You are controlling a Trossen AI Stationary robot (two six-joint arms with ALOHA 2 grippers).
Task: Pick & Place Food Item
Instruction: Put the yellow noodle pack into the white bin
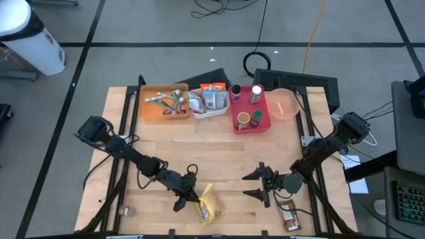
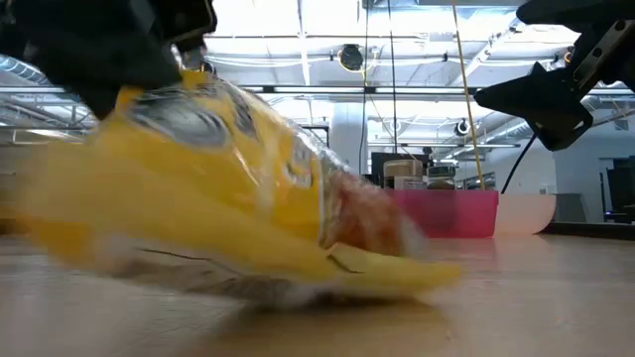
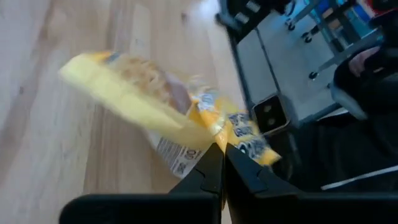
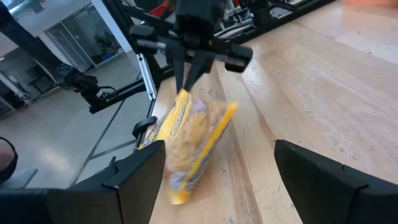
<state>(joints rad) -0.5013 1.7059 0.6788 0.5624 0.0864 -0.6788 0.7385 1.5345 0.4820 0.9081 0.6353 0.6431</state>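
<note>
A yellow snack bag with a clear window lies near the table's front edge, between the two arms. In the low view the yellow bag fills the foreground. My left gripper is shut on its left end. To the bag's right, my right gripper stands open, pointing toward the bag with nothing between its fingers. My left gripper pinches the bag's crimped end seam between its two shut fingers. In the right wrist view the fingers slant down onto the bag's upper end. The bag hangs tilted below them, its lower corner at the tabletop.
Along the far edge stand an orange bin of utensils, a white tray of packets, a pink bin with jars and a pink bowl. A brown packet lies at the front right. The table's middle is bare wood.
</note>
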